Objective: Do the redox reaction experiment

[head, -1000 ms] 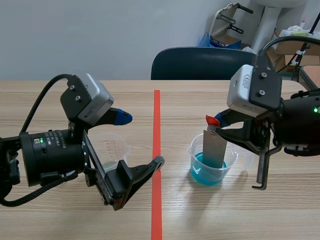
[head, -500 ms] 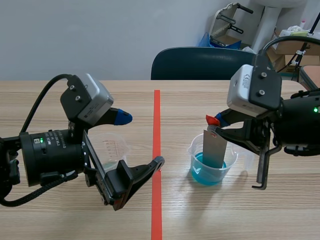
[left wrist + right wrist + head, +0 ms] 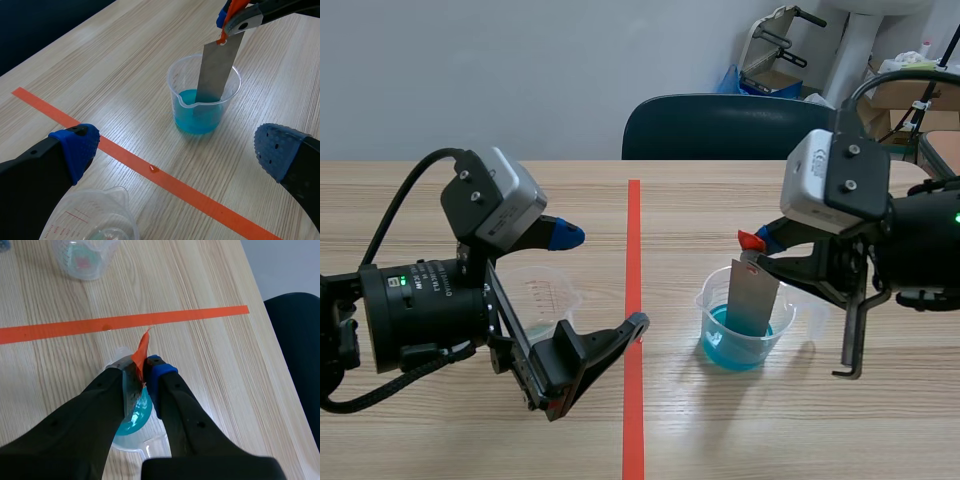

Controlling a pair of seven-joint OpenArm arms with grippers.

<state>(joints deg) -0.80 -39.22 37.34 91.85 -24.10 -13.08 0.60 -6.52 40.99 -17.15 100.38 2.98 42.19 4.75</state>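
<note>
- The right gripper [image 3: 752, 243] pinches the top of a thin grey metal strip [image 3: 752, 298]. The strip's low end sits in blue water [image 3: 735, 350] inside a clear cup [image 3: 705, 298], right of the red tape line [image 3: 633, 420].
- The left gripper [image 3: 600, 282] is spread wide near a second clear cup [image 3: 545, 295], left of the tape.
- The left wrist view shows a small drop [image 3: 153, 169] on the tape; the scene view does too.
- The second cup has red measuring lines, too small to read.

We log the beaker [image 3: 745, 335] right of the tape line [image 3: 633, 230], metal strip [image 3: 753, 297] standing in it, top pinched by right gripper [image 3: 752, 245], second cup [image 3: 545, 295] left of line, chair [image 3: 720, 127] behind table [image 3: 720, 190].
</note>
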